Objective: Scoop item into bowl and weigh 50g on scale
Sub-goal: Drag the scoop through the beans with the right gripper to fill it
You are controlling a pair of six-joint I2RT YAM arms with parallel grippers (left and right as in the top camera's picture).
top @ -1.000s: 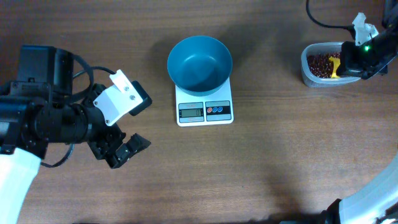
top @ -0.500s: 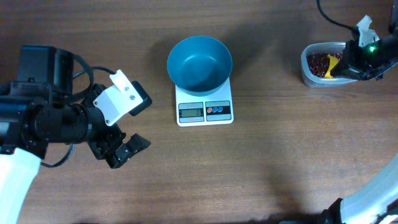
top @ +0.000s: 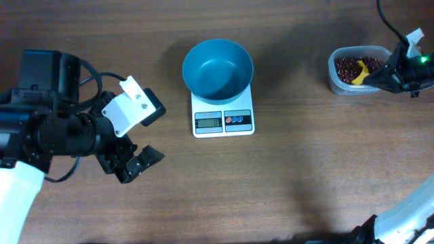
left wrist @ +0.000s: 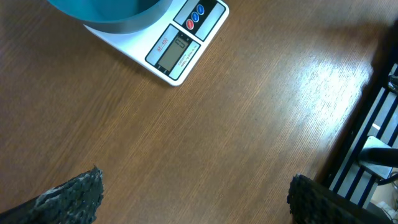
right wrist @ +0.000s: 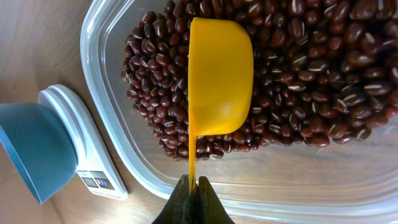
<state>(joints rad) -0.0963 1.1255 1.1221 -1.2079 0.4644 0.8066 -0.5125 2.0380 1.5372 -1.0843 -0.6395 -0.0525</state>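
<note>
Right gripper (right wrist: pixel 194 191) pinched tight on thin handle of yellow scoop (right wrist: pixel 220 74). Scoop head lies over beans (right wrist: pixel 298 93) inside clear tub (right wrist: pixel 102 68), at far right of table (top: pixel 285 176). Seems to touch heap, but contact hard to judge. Teal bowl (top: pixel 217 68) sits on white scale (top: pixel 223 122), mid-table, well apart from tub. Left gripper (top: pixel 139 165) spread wide, holding nothing, above bare wood left of scale.

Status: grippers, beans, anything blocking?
Left gripper open, off to the side of the scale. Right gripper shut on yellow scoop handle, over beans in clear tub. Bowl empty on scale. Nothing in between.
</note>
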